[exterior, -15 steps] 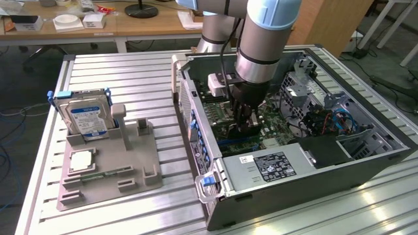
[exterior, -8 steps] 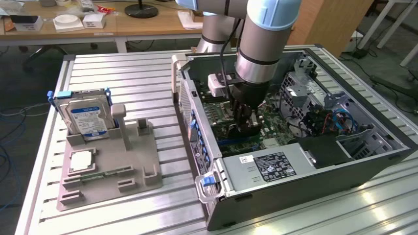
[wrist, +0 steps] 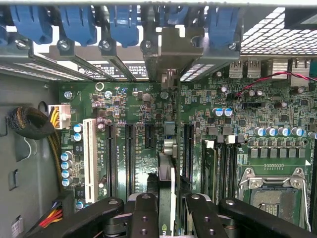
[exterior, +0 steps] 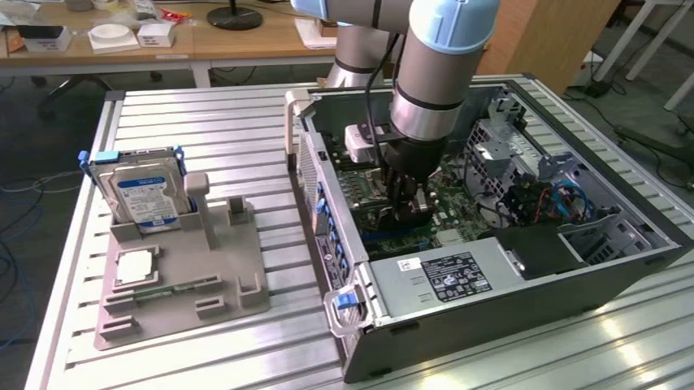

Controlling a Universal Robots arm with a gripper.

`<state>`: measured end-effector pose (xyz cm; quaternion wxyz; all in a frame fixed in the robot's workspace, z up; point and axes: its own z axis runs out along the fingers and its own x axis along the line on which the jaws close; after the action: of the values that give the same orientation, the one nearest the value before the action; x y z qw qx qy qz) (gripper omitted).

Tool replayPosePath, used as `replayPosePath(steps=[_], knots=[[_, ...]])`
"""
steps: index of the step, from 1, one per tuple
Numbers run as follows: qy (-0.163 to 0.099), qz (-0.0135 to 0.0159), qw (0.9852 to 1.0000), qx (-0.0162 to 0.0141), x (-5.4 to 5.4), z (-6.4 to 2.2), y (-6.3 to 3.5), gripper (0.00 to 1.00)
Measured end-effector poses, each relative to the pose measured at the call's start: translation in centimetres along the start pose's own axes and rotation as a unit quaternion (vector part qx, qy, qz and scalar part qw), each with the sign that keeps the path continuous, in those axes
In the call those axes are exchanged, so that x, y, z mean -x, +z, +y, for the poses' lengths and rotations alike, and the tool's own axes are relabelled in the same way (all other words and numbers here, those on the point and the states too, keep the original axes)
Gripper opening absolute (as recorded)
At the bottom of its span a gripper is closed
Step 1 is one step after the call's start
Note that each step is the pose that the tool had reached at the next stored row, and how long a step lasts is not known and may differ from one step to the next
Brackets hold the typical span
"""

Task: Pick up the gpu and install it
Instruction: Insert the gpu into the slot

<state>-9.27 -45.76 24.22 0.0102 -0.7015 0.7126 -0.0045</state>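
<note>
My gripper reaches down into the open computer case, low over the green motherboard. In the wrist view the gpu stands edge-on as a thin card between the black fingers. My gripper is shut on it. The card runs in line with the long black expansion slots. Its silver bracket sits at the case's rear slot openings, among the blue clips. Whether the card's edge sits in a slot is hidden.
On the exterior view's left a grey fixture holds an upright hard drive and a square processor chip. Inside the case are the processor socket, cable bundles and a grey power supply.
</note>
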Motion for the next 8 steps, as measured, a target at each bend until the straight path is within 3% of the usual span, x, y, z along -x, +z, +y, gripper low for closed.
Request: replayPosePath(steps=[8], knots=[[0.000,-0.0001,1.0000,-0.0001,0.00,0.00,0.00,0.26]])
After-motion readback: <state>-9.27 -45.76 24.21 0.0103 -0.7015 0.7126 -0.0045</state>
